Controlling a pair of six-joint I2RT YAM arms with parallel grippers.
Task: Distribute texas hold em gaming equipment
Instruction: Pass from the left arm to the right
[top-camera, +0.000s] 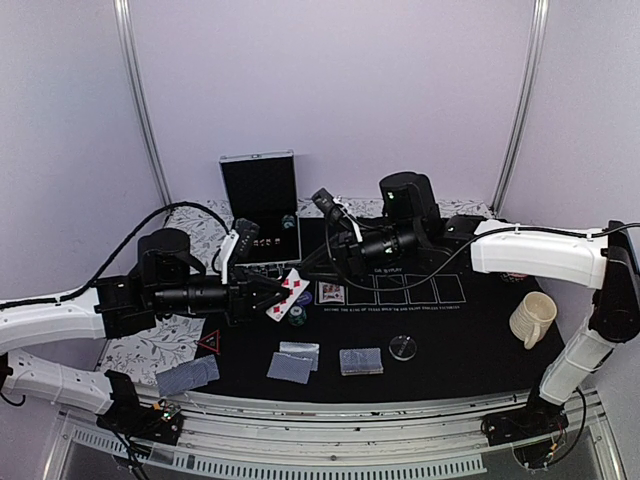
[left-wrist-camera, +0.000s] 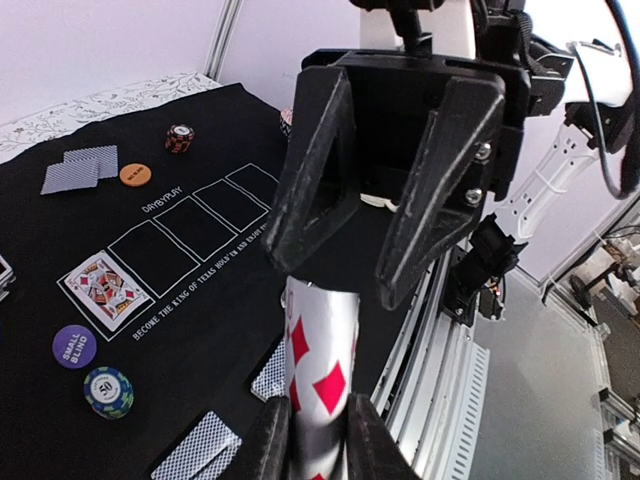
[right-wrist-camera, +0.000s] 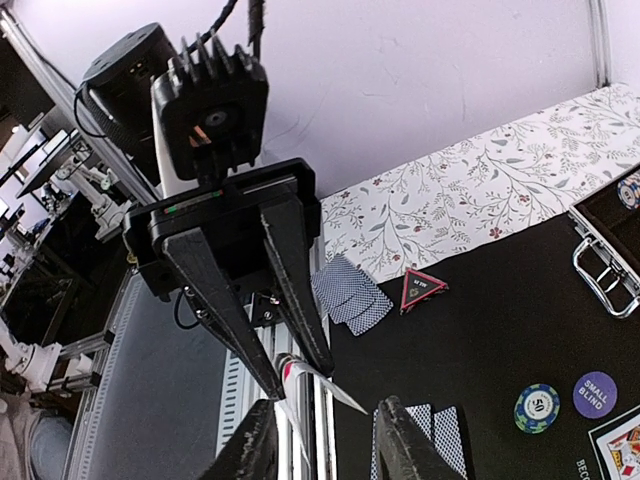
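My left gripper (top-camera: 276, 298) (left-wrist-camera: 318, 420) is shut on a diamond card (top-camera: 291, 292) (left-wrist-camera: 325, 365) and holds it on edge above the black mat (top-camera: 450, 340). My right gripper (top-camera: 318, 270) (right-wrist-camera: 325, 425) is open, its jaws on either side of that card's free edge (right-wrist-camera: 310, 385) without closing on it. A face-up king (top-camera: 331, 293) (left-wrist-camera: 103, 287) lies in the mat's first rectangle. A green chip (top-camera: 297, 314) (left-wrist-camera: 109, 391), a purple chip (left-wrist-camera: 74, 346) and a red triangle marker (top-camera: 209, 342) (right-wrist-camera: 423, 289) lie near. Face-down pairs lie at the front (top-camera: 188, 376) (top-camera: 294, 362) (top-camera: 361, 361).
An open case (top-camera: 260, 205) stands at the back left. A cream cup (top-camera: 532, 320) stands at the right. A round disc (top-camera: 403, 347) lies on the mat's front. An orange chip (left-wrist-camera: 135, 174), a red-black chip (left-wrist-camera: 179, 137) and two face-down cards (left-wrist-camera: 80, 168) lie at the far side.
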